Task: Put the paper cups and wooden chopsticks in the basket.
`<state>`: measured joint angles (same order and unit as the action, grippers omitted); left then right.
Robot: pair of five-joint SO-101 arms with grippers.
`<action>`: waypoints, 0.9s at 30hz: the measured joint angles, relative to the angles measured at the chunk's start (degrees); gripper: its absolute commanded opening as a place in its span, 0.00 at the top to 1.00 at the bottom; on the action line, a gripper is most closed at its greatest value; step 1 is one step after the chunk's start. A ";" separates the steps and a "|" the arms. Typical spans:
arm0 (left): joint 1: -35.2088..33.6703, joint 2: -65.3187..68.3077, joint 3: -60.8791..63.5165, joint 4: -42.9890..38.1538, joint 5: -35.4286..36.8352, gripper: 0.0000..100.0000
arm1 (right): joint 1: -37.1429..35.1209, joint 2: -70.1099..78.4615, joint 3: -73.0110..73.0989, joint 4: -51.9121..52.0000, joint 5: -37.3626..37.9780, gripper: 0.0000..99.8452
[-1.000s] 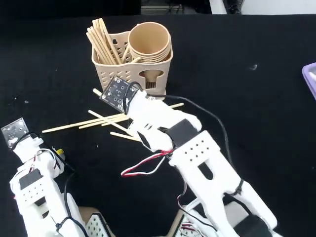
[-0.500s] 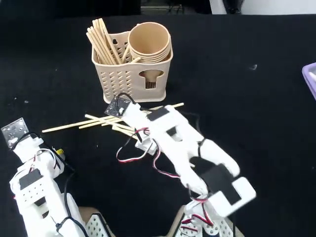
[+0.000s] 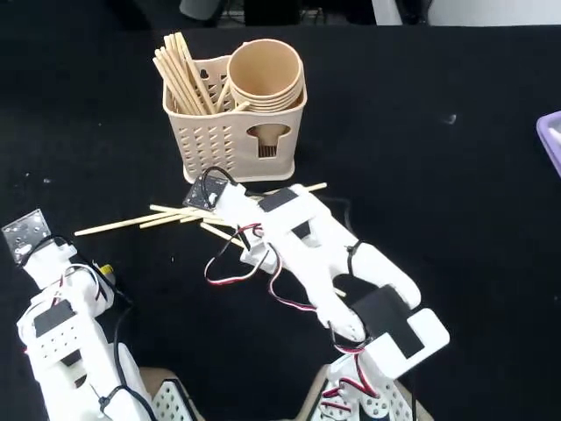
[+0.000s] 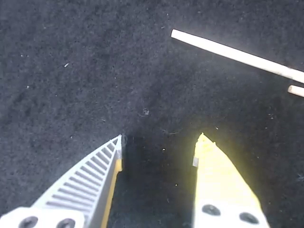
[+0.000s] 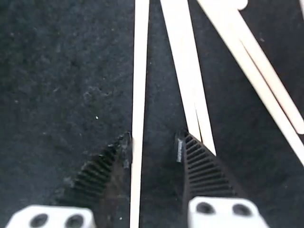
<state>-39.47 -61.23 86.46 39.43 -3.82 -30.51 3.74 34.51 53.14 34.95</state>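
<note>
Black cloth desk [image 3: 456,219]: right gripper [image 5: 153,138], jaws apart, straddles a loose pale wooden chopstick [image 5: 138,71] near the beige perforated plastic basket [image 3: 223,145]; left gripper [image 4: 160,137] gapes farther off.

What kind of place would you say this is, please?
Probably a robotics lab bench: a black-covered table, white hobby-style arms with exposed wiring, and a staged basket with loose chopsticks near it.

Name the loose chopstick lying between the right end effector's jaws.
The single chopstick, running straight through the gap; the paired chopsticks slant off to one side.
</note>
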 measured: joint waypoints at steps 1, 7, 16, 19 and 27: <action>0.00 0.00 0.00 0.00 0.00 0.75 | 0.18 -0.97 0.00 0.00 0.00 0.81; 0.00 0.00 0.00 0.00 0.00 0.75 | 0.88 -8.00 0.00 0.00 0.09 0.72; 0.00 0.00 0.00 0.00 0.00 0.75 | 0.97 -4.22 0.44 -5.89 0.44 0.72; 0.00 0.00 0.00 0.00 0.00 0.75 | 0.97 0.53 0.35 -7.56 0.70 0.72; 0.00 0.00 0.00 0.00 0.00 0.75 | 0.88 5.45 -2.99 -7.47 0.79 1.00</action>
<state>-39.47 -61.23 86.46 39.43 -3.82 -29.63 9.19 31.52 45.67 35.74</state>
